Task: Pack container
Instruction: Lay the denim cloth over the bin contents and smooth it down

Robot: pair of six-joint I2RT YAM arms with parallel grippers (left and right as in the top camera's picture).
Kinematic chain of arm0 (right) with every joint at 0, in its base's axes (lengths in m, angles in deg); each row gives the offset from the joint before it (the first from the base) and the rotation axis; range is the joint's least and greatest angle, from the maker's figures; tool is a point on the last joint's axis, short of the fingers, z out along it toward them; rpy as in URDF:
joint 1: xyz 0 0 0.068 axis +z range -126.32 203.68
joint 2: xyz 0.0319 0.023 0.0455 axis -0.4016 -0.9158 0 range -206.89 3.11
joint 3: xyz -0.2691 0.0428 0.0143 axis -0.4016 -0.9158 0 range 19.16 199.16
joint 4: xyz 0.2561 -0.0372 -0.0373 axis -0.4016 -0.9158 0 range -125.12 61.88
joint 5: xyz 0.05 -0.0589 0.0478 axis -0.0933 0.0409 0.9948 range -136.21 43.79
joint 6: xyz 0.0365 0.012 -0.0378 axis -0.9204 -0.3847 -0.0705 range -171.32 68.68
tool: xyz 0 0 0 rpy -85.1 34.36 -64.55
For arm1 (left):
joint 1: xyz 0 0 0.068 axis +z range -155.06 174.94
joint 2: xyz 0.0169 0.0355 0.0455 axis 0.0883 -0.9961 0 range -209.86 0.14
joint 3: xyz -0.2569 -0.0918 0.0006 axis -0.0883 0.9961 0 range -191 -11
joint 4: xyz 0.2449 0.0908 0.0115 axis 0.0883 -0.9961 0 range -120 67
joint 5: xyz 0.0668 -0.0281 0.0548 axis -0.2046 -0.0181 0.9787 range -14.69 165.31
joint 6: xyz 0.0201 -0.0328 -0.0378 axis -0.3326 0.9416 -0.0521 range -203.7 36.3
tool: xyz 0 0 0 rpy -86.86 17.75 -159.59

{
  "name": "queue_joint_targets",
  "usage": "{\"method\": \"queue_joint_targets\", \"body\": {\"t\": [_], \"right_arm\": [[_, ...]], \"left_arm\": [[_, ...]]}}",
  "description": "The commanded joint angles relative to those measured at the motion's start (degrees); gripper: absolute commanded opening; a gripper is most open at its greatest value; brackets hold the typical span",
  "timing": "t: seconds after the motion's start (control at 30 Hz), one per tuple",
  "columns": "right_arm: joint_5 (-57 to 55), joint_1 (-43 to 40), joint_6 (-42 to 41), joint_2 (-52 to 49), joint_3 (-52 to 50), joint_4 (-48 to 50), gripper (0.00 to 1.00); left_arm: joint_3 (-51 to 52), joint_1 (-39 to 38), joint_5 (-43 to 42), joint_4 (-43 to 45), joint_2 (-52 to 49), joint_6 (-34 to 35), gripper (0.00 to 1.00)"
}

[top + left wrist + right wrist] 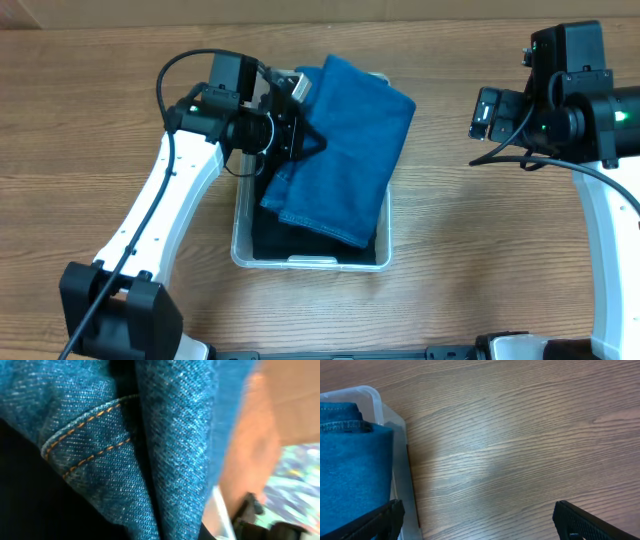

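The clear plastic container (238,238) stands mid-table. Folded blue jeans (350,150) hang from my left gripper over it, tilted, their far end over the back rim. A black garment (290,242) lies under them in the container. My left gripper (312,138) is at the jeans' left edge, its fingers drawn together on the denim. The left wrist view is filled with denim (175,435) and dark cloth (20,490); its fingers are hidden. My right gripper (487,113) is open and empty over bare table right of the container, with fingers wide apart in the right wrist view (480,525).
The right wrist view shows the container's corner rim (375,397) with the jeans (350,470) over the container, and wood table (520,435) to its right. The table's far edge (320,20) runs along the top.
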Motion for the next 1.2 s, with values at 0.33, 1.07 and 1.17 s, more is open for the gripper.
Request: {"method": "queue_joint_targets", "body": {"t": [0.33, 1.07, 1.17], "right_arm": [[-0.76, -0.11, -0.44, 0.59, 0.02, 0.09, 1.00], [0.07, -0.11, -0.20, 0.59, 0.02, 0.50, 1.00], [0.07, -0.11, -0.20, 0.59, 0.02, 0.28, 1.00]], "left_arm": [[-2.05, -1.14, 31.61, -12.17, 1.09, 16.81, 0.28], [-18.47, -9.20, 50.42, -15.02, -10.27, 0.72, 0.04], [-18.47, -7.48, 50.58, -18.43, -20.39, 2.89, 0.04]]}}
